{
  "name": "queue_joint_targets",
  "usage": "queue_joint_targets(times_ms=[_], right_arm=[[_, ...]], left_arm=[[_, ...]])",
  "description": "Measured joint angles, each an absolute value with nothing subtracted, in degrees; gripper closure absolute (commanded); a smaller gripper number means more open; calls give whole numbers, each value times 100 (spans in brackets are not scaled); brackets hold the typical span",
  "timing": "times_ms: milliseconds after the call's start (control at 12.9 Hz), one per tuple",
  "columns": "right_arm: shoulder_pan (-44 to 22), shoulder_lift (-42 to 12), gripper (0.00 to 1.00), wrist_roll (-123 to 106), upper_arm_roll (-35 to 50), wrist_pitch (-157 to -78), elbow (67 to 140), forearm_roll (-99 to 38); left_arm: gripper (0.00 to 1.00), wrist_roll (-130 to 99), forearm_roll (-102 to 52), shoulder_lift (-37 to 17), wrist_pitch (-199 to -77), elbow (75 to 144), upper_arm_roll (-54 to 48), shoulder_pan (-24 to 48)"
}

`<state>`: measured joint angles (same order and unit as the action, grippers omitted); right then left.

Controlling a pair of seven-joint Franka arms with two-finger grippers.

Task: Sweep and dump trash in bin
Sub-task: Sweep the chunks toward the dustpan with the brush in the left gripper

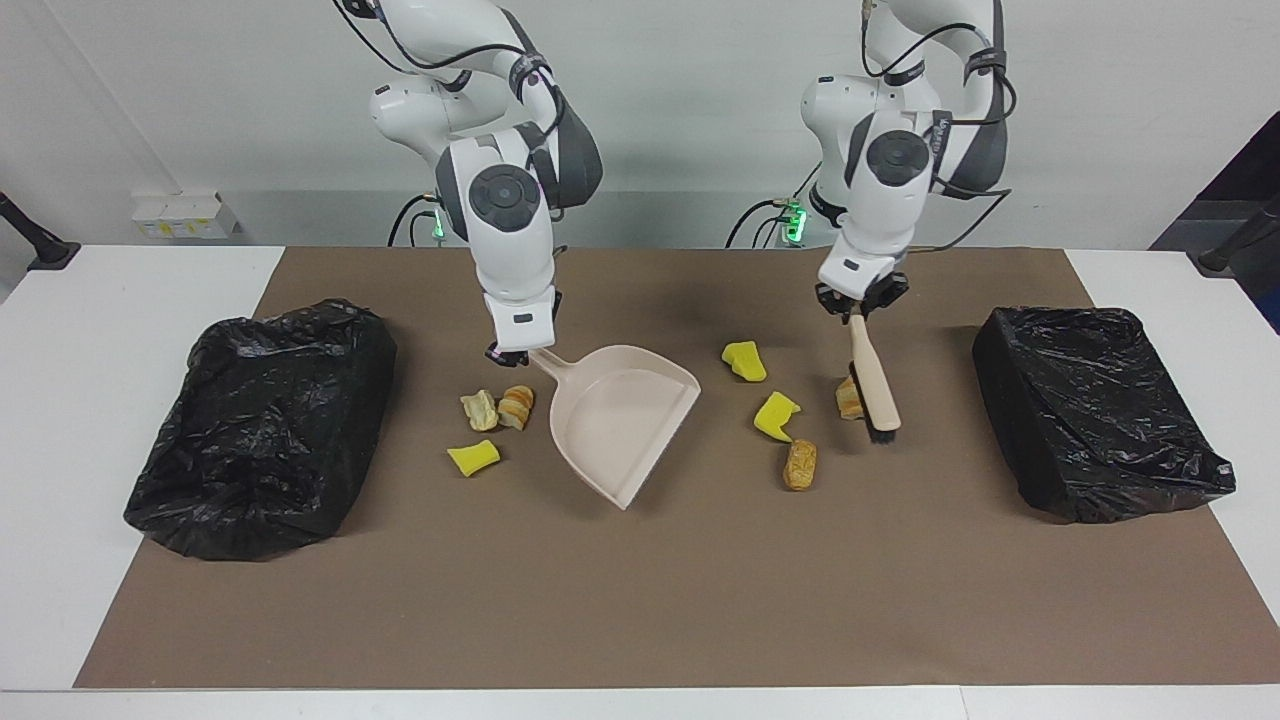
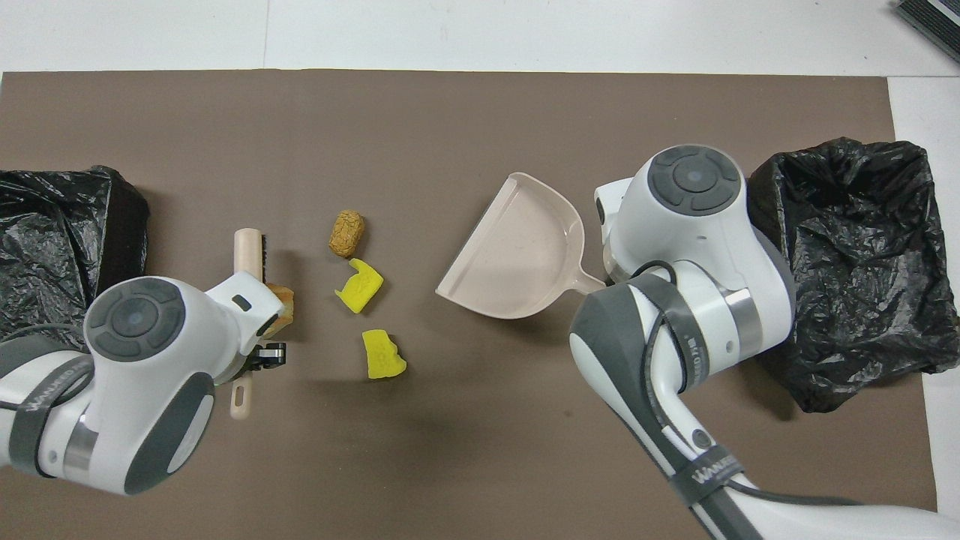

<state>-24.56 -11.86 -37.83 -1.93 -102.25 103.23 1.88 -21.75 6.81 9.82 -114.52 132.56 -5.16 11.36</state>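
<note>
Fingers clamp tool handles: left gripper (image 1: 858, 309) holds brush (image 1: 875, 388); right gripper (image 1: 510, 352) holds dustpan (image 1: 622, 420). Trash (image 1: 776, 415) probably light, soft; sweep, don't pinch.

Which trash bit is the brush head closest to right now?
The tan bread piece toward the left arm's end of the table: the brush in the left pincer is held in the air above it. The other bits lie clear of the brush.
</note>
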Motion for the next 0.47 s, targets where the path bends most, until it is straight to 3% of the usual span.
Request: queue_joint_targets(times_ms=[465], right_arm=[[-3046, -1200, 100, -4019, -129, -10671, 10858, 270]], left_arm=[[100, -2041, 683, 1207, -11751, 13979, -530, 540]])
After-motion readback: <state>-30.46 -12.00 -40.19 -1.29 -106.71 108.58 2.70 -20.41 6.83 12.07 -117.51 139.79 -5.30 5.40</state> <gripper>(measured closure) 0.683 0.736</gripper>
